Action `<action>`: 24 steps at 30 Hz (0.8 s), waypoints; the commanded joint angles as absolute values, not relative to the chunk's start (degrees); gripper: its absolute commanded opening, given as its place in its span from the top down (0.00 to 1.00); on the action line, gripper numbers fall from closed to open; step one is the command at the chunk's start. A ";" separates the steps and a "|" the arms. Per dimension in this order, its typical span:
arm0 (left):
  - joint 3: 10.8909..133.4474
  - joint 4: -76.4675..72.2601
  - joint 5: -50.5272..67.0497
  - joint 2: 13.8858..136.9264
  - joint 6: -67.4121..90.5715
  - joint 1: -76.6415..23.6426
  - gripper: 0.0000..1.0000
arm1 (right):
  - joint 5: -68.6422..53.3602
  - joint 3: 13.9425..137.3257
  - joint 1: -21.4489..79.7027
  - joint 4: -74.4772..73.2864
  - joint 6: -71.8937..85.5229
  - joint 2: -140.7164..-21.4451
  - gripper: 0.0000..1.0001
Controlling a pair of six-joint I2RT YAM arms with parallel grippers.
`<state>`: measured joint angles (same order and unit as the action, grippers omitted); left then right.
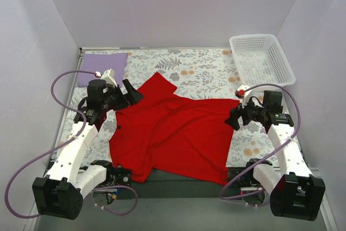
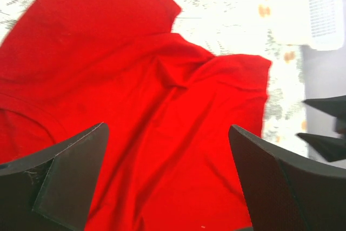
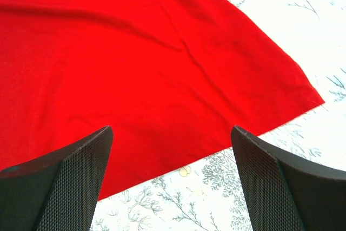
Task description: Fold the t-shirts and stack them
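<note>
A red t-shirt (image 1: 173, 133) lies spread and wrinkled on the floral table cover, its lower edge hanging over the near table edge. A folded lilac t-shirt (image 1: 101, 67) lies at the back left corner. My left gripper (image 1: 131, 92) is open and empty, hovering over the shirt's upper left part; the left wrist view shows red cloth (image 2: 162, 112) between its fingers. My right gripper (image 1: 235, 118) is open and empty at the shirt's right edge; the right wrist view shows the hem (image 3: 216, 133) and bare cover beneath.
A white plastic basket (image 1: 261, 59) stands at the back right corner. The floral cover (image 1: 205, 74) shows behind the red shirt. White walls close in the table on three sides. The right gripper's fingers (image 2: 324, 125) show at the right of the left wrist view.
</note>
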<state>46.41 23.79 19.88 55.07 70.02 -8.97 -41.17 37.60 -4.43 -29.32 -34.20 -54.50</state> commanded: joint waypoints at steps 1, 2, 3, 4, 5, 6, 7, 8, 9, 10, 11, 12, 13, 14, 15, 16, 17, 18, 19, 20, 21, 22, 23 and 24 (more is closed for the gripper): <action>45.35 20.48 17.24 56.16 63.47 -9.14 0.07 | -38.42 39.11 -4.92 -25.06 -30.60 -55.28 0.04; 45.09 20.65 16.79 56.08 62.24 -9.14 0.07 | -37.45 39.02 -5.01 -24.35 -29.80 -55.63 0.04; 44.91 20.83 16.35 55.99 60.31 -9.14 0.07 | -35.53 38.76 -5.10 -23.30 -29.01 -56.59 0.04; 44.65 20.83 15.91 55.64 59.42 -9.14 0.07 | -34.72 38.59 -5.10 -22.33 -27.79 -57.04 0.04; 44.30 20.92 15.82 55.46 58.63 -9.14 0.07 | -33.50 38.32 -5.18 -20.41 -26.21 -58.00 0.04; 43.43 20.74 15.73 55.11 57.14 -9.14 0.07 | -33.05 38.06 -5.19 -19.61 -25.50 -58.53 0.03; 42.98 20.66 15.56 54.85 56.52 -9.14 0.07 | -32.35 37.97 -5.10 -18.73 -24.71 -58.97 0.03; 42.37 20.31 15.21 54.15 56.08 -9.14 0.07 | -30.43 37.88 -5.18 -16.63 -23.13 -59.93 0.04; 41.15 20.13 14.94 53.79 55.81 -9.14 0.07 | -29.37 37.88 -5.10 -15.57 -22.33 -60.46 0.04; 40.44 19.08 14.94 53.35 55.72 -9.14 0.07 | -28.49 38.23 -5.18 -14.77 -21.80 -60.99 0.04; 39.56 18.46 15.38 52.04 55.90 -9.14 0.08 | -26.91 38.49 -5.19 -13.46 -20.40 -62.13 0.04; 38.85 17.67 15.64 51.60 55.99 -9.14 0.08 | -26.37 38.76 -5.19 -12.75 -19.78 -62.66 0.04; 37.02 15.93 15.73 50.81 56.07 -9.14 0.08 | -26.37 39.46 -5.19 -12.40 -19.43 -63.19 0.04; 36.22 14.86 16.17 49.84 56.25 -9.14 0.08 | -26.54 39.72 -5.19 -12.04 -19.34 -64.15 0.04; 35.95 14.33 16.35 49.66 56.08 -9.14 0.08 | -26.54 40.16 -5.19 -11.87 -19.95 -64.33 0.04; 36.56 14.24 16.35 49.57 55.81 -9.14 0.08 | -26.54 40.51 -5.19 -11.78 -20.82 -64.34 0.04; 36.65 14.15 16.35 49.57 55.81 -9.14 0.08 | -26.54 40.60 -5.19 -11.86 -21.87 -63.99 0.03; 36.48 13.63 16.61 49.66 55.81 -9.23 0.08 | -26.46 40.52 -5.19 -11.52 -23.89 -63.64 0.02; 36.30 13.62 16.61 49.66 55.81 -9.23 0.08 | -26.46 40.26 -5.19 -11.25 -24.52 -63.28 0.02; 36.39 13.54 16.52 49.66 55.72 -9.23 0.08 | -26.46 40.17 -5.36 -11.08 -25.13 -62.67 0.02; 36.30 13.54 16.70 49.48 55.81 -9.23 0.08 | -26.63 40.08 -5.36 -10.64 -25.40 -62.58 0.02; 36.30 13.45 16.79 49.31 55.90 -9.32 0.08 | -26.80 39.99 -5.54 -10.55 -25.23 -62.49 0.02; 36.30 13.53 16.79 49.31 55.81 -9.49 0.08 | -27.42 40.08 -5.71 -10.46 -25.05 -63.10 0.02; 36.21 13.45 16.70 49.13 55.81 -9.75 0.08 | -27.68 40.08 -5.89 -10.63 -24.96 -63.63 0.02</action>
<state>36.14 15.11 16.53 50.72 56.93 -9.19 -27.11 37.76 -5.19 -13.30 -24.03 -63.81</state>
